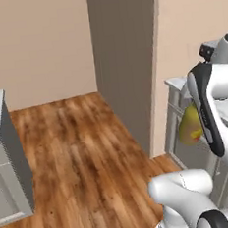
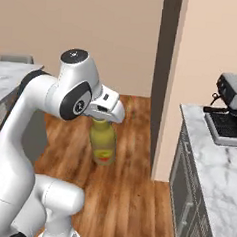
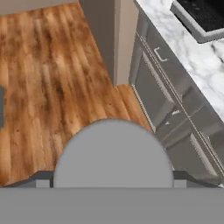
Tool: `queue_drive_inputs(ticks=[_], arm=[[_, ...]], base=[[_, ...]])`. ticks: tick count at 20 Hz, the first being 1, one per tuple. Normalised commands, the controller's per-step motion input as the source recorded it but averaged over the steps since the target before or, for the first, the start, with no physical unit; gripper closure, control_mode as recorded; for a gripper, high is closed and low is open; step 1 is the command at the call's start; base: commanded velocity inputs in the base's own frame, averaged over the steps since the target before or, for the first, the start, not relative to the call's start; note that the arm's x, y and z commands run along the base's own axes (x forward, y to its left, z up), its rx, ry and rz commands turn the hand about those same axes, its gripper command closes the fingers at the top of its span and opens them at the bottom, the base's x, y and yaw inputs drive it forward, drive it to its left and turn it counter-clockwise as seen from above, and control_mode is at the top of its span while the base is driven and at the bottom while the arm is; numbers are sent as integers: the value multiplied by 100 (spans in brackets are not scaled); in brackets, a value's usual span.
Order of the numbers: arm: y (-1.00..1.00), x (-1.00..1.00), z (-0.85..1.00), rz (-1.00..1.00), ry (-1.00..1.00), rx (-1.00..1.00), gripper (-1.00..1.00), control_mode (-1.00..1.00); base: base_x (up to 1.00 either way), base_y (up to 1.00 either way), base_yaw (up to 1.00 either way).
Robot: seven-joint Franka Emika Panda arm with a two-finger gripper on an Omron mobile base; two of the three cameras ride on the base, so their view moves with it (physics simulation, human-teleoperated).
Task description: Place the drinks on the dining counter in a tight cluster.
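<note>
The arm holds the amber bottle (image 2: 103,144) in the air above the wood floor (image 2: 125,191), hanging straight down from the gripper (image 2: 104,120); its long axis runs vertical, neck up into the hand, base pointing at the planks. The jaws stand wide and clamp the bottle near its top, though the fingertips themselves are hidden under the hand's white housing. The bottle is squat and rounded, translucent yellow-amber, with a red and yellow label low on its body. In the left base view the same bottle (image 1: 190,126) shows at 3 o'clock, partly behind the white forearm. In the hand view a flat grey disc, the bottle's cap (image 3: 113,153) seen end-on, sits at 6 o'clock between the jaws. The floor is glossy brown planking with strong grain. At 3 o'clock in the right base view runs a counter (image 2: 222,173) with a white grey-veined marble top over grey panelled cabinet doors; a grey and black coffee machine (image 2: 231,108) stands on it toward the far end. A tall dark grey panel (image 2: 164,68) rises at 12 o'clock against beige walls. At 9 o'clock in the left base view is the end of another marble-topped unit (image 1: 4,161) with a pale grey base, well apart from the bottle.
</note>
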Motion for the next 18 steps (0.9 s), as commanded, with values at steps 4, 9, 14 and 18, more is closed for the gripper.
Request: queue_drive_inputs(ticks=[4,9,14,18], arm=[[0,0,0,0,0,0,100,100],[0,0,0,0,0,0,100,100],[0,0,0,0,0,0,100,100],[0,0,0,0,0,0,100,100]], base=[[2,22,90],[35,30,81],[91,25,44],[83,22,10]])
